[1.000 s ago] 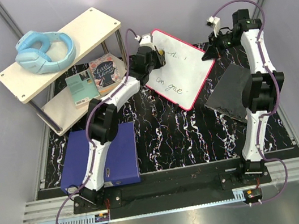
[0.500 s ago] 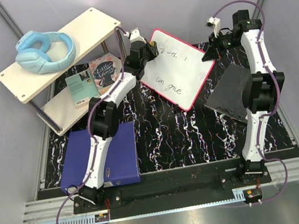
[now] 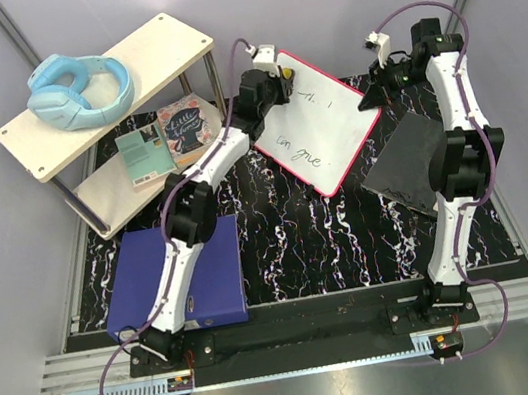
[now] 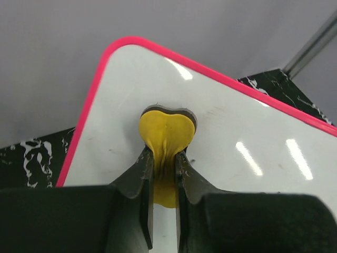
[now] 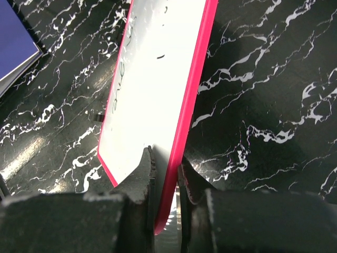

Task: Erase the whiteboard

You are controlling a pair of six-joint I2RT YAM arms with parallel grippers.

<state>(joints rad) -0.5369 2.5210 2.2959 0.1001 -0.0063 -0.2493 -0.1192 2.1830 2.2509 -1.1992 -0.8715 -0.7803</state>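
The whiteboard [image 3: 323, 127], white with a pink frame, lies at the back of the table with dark handwriting [image 3: 300, 156] on its lower half. My left gripper [image 3: 276, 76] is over the board's far corner, shut on a yellow eraser [image 4: 166, 129] pressed against the white surface [image 4: 237, 132]. My right gripper [image 3: 370, 97] is shut on the board's right corner. In the right wrist view its fingers [image 5: 145, 168] pinch the pink edge [image 5: 192, 100], one on each face.
A dark grey cloth [image 3: 408, 158] lies under the right arm. A blue-purple binder [image 3: 180, 272] sits at the near left. A two-level shelf [image 3: 162, 42] at the back left carries blue headphones [image 3: 79, 89] and books [image 3: 168, 137].
My left gripper has carried the yellow eraser up and to the right, from the board's left edge to its far corner. The right arm and the board have stayed put.
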